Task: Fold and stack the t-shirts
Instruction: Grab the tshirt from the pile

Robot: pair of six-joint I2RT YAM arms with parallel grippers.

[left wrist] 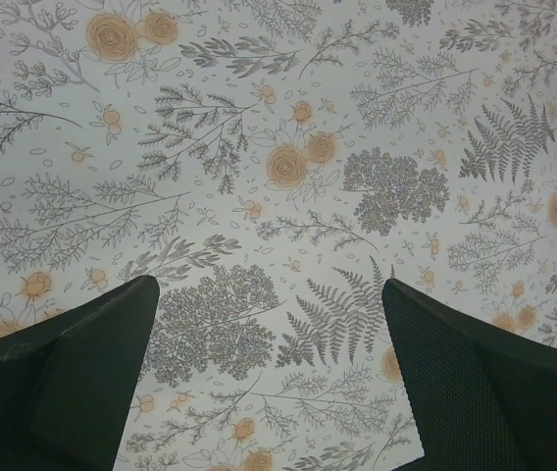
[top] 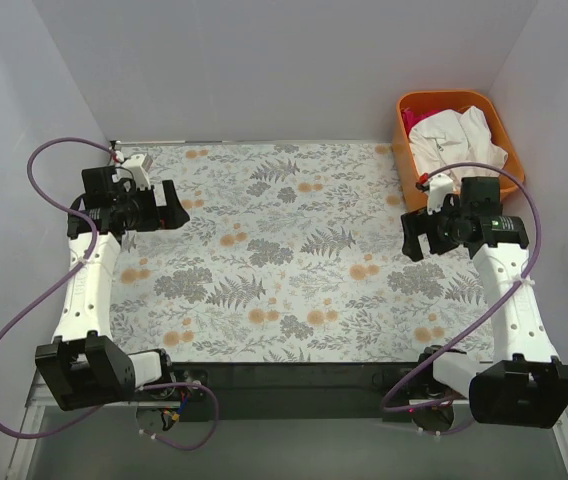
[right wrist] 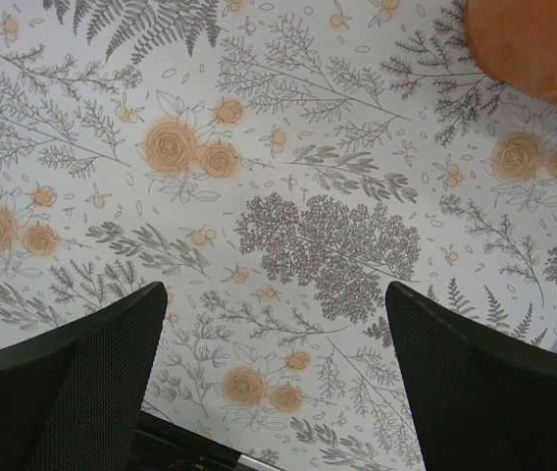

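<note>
A crumpled white t-shirt (top: 459,140) lies in the orange tub (top: 404,130) at the back right, with a bit of magenta t-shirt (top: 416,118) showing beside it. No other t-shirts show. My left gripper (top: 176,210) is open and empty above the left side of the floral cloth; the left wrist view (left wrist: 271,294) shows only the cloth between its fingers. My right gripper (top: 409,238) is open and empty above the cloth, just in front of the tub; it also shows in the right wrist view (right wrist: 277,294).
A floral tablecloth (top: 284,250) covers the table. The orange tub's corner shows in the right wrist view (right wrist: 533,44). White walls enclose the back and sides. Purple cables loop beside both arms. The black front edge (top: 294,375) runs between the arm bases.
</note>
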